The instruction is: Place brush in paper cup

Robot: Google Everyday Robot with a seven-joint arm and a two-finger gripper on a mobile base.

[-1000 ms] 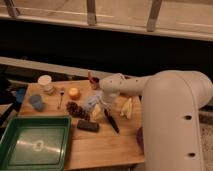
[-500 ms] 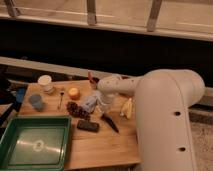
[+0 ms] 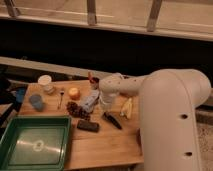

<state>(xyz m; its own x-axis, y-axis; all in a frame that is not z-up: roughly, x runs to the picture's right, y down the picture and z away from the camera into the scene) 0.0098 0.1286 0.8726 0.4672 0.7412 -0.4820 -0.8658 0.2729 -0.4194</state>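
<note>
The gripper [image 3: 105, 111] is whitish like its arm [image 3: 170, 105] and hangs low over the light brown wooden table [image 3: 100, 147], just at the upper end of the black brush [image 3: 113, 121]. The paper cup [image 3: 45, 81] is creamy white, the other cup [image 3: 36, 102] blue-grey. The tray [image 3: 35, 119] is green with a pale mark in its middle. The flat block [image 3: 87, 126] is black, the round fruit [image 3: 74, 93] orange, the long piece [image 3: 127, 107] pale yellow, the packet [image 3: 90, 100] light grey-blue

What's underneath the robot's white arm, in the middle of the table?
The end effector, shut, points down over the brush; its dark handle pokes out. The brush's other end is covered by it.
</note>
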